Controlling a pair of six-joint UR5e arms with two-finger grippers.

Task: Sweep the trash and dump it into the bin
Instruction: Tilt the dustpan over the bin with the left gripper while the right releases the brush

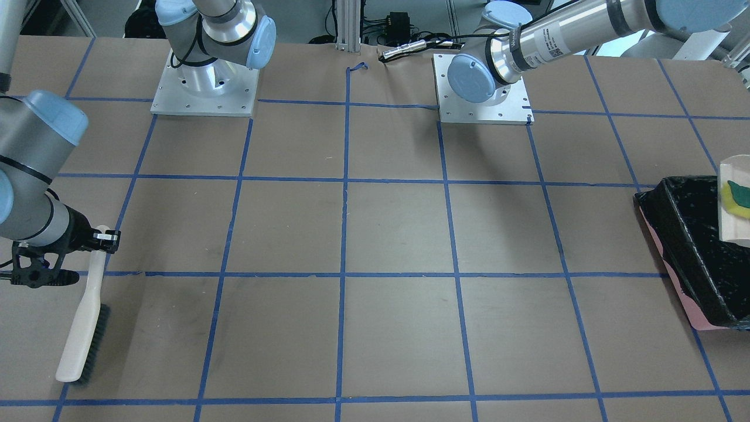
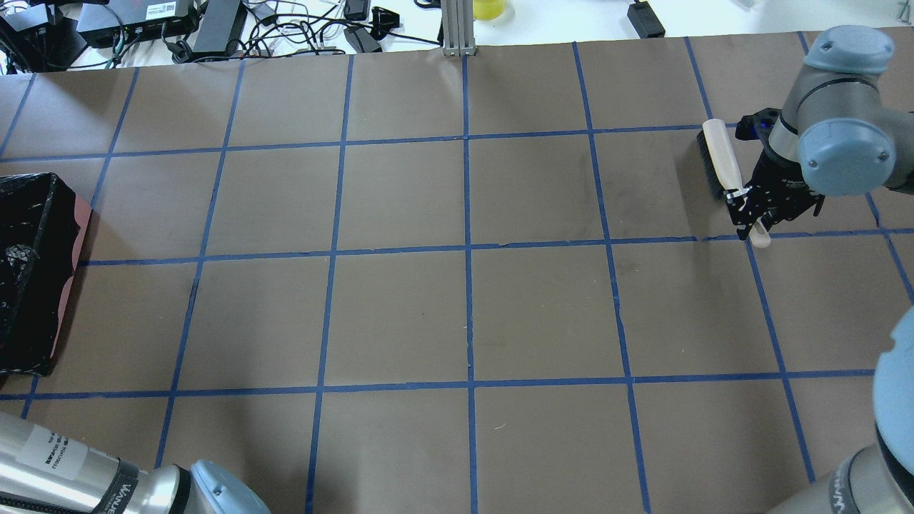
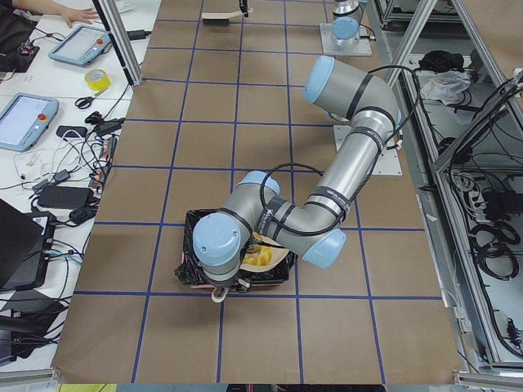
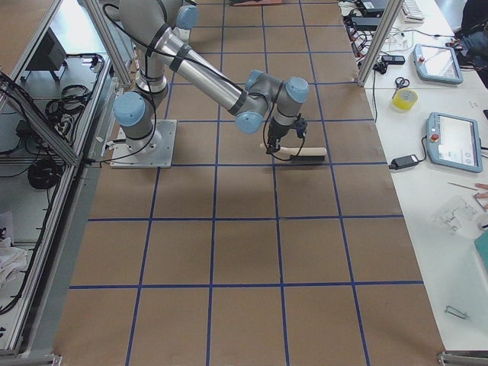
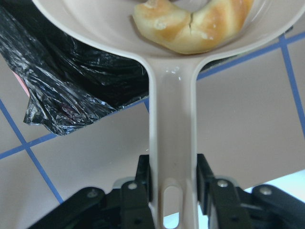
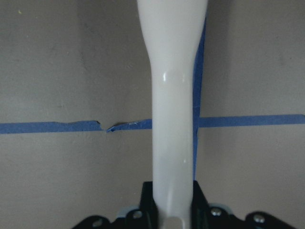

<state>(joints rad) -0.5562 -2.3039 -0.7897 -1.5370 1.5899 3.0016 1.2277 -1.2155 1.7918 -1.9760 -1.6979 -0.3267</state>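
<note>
My left gripper (image 5: 172, 177) is shut on the handle of a beige dustpan (image 5: 95, 24), held over the bin (image 1: 685, 246), a box lined with crinkly black plastic with a pink base. The tan croissant piece (image 5: 195, 24) lies in the pan. The yellow sponge with green backing (image 1: 739, 199) also lies in the pan at the right edge of the front-facing view. I cannot make out the potato. My right gripper (image 2: 746, 207) is shut on the white handle of a hand brush (image 2: 717, 160), whose bristles rest on the table far from the bin.
The bin (image 2: 28, 285) stands at the table's left end in the overhead view. The brown table (image 2: 464, 307) carries a blue tape grid. The arm bases (image 1: 205, 88) stand at the robot's side of the table. Cables and electronics (image 2: 178, 21) lie beyond the far edge.
</note>
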